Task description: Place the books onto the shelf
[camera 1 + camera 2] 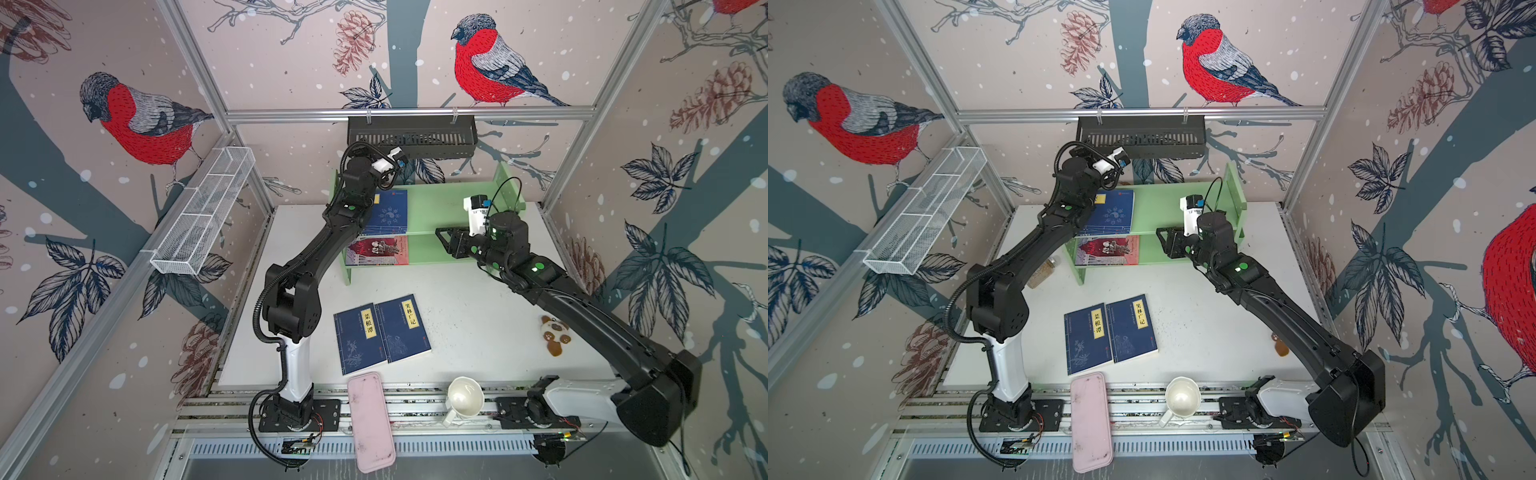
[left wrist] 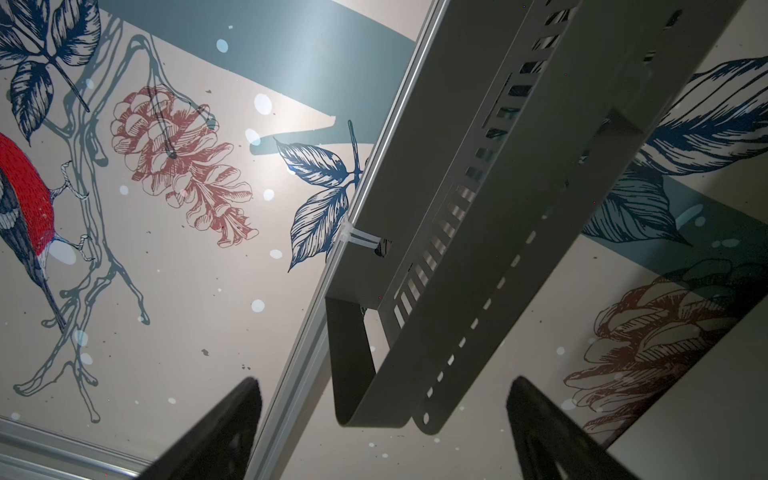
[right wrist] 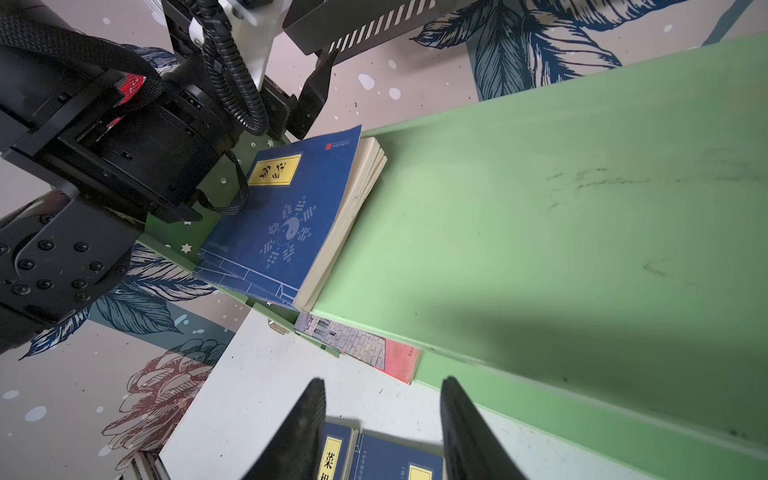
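The light green shelf (image 1: 453, 208) stands at the back of the white table. A navy book (image 1: 390, 212) lies flat on its upper tier (image 3: 540, 199), also seen in the right wrist view (image 3: 286, 216). A red-and-grey book (image 1: 378, 250) lies on the lower tier. Two more navy books (image 1: 359, 341) (image 1: 403, 328) lie side by side on the table. My left gripper (image 2: 384, 382) is raised above the shelf's left end, open and empty, pointing at the black basket. My right gripper (image 1: 444, 237) hovers before the lower tier, right of the red-and-grey book; its fingers (image 3: 307, 415) stand open and empty.
A black slotted basket (image 1: 411, 135) hangs on the back rail just above the left gripper. A white wire basket (image 1: 203, 212) hangs on the left wall. A pink flat case (image 1: 370, 419) and a white cup (image 1: 465, 397) sit at the front edge, a small plush toy (image 1: 555, 334) at the right.
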Available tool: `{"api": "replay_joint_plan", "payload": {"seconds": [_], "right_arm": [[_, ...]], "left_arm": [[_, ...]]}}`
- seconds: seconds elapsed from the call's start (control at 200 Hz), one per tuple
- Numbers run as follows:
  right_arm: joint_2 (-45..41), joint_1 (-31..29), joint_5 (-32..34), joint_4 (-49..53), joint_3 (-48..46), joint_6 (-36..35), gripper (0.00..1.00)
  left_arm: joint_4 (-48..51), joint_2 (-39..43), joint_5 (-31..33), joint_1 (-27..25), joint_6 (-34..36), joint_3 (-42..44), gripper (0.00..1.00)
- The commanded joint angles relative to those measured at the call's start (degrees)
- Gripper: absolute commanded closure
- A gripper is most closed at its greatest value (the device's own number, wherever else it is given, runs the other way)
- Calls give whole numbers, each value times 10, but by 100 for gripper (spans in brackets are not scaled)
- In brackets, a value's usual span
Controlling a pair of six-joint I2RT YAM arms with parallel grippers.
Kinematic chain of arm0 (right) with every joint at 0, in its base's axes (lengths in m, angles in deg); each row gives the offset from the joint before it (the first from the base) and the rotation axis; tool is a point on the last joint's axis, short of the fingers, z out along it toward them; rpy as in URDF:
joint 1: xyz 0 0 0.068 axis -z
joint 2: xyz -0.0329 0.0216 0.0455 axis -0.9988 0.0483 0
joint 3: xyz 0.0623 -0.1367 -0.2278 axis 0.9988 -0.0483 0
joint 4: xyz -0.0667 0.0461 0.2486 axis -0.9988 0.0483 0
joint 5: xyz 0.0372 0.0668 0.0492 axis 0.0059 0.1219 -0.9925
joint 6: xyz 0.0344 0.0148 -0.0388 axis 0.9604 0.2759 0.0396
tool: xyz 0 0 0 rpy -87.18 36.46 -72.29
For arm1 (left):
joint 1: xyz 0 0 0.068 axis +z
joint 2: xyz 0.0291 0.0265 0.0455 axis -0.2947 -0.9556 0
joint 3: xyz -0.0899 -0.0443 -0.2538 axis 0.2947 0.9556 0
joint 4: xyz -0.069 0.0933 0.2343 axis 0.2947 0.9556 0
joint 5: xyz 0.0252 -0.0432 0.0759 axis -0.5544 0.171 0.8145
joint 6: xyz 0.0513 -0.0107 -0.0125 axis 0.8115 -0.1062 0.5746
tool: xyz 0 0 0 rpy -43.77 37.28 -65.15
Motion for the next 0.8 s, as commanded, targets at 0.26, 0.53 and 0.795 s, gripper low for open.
{"api": "replay_joint_plan", "payload": {"seconds": [0.26,0.53,0.795], "right_arm": [[2,-2,-3,-19,8,0,54],[5,-1,-6,-19,7,0,54],[4,-1,-6,-19,5,-1,54]], "left_arm": [[2,14,-5,4,-10,0,8],[8,17,-5,6,-11,4,9],[-1,15,-5,7,-9,13,9]]}}
